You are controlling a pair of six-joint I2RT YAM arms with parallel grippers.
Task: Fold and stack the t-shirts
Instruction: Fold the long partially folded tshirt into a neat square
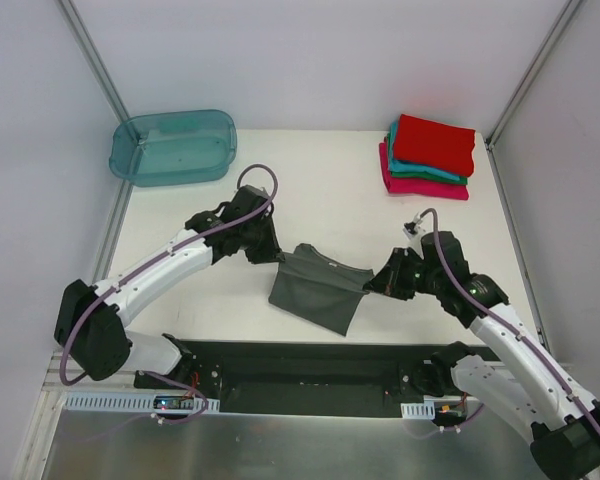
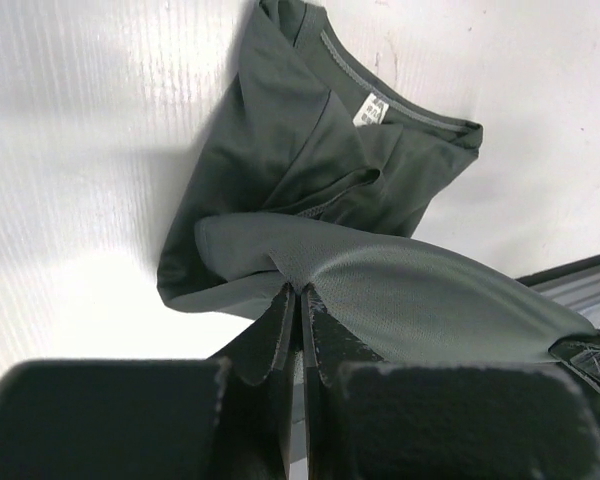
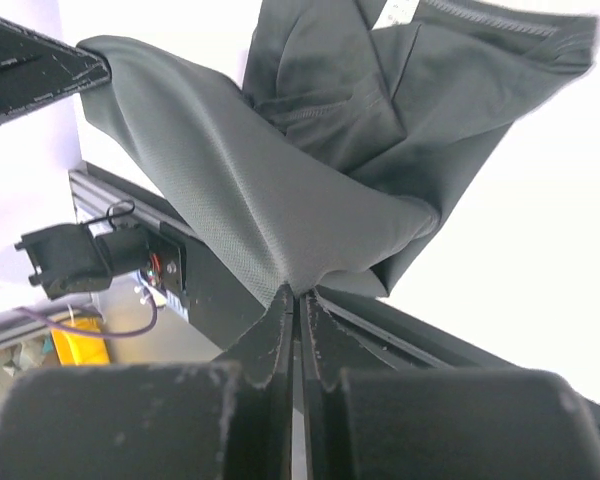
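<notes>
A dark grey t-shirt (image 1: 315, 288) hangs stretched between both grippers over the middle of the table, its lower part draped on the surface. My left gripper (image 1: 281, 256) is shut on its left corner; in the left wrist view the cloth (image 2: 380, 290) bunches at the gripper's tips (image 2: 299, 291), and the white neck label (image 2: 372, 110) shows beyond. My right gripper (image 1: 368, 285) is shut on the right corner, with the same fabric (image 3: 270, 190) pinched at that gripper's tips (image 3: 298, 293). A stack of folded t-shirts (image 1: 430, 155), red on teal on magenta-pink, lies at the back right.
A translucent teal plastic tub (image 1: 173, 147) sits at the back left corner. A black rail (image 1: 310, 365) runs along the near edge between the arm bases. Metal frame posts rise at both back corners.
</notes>
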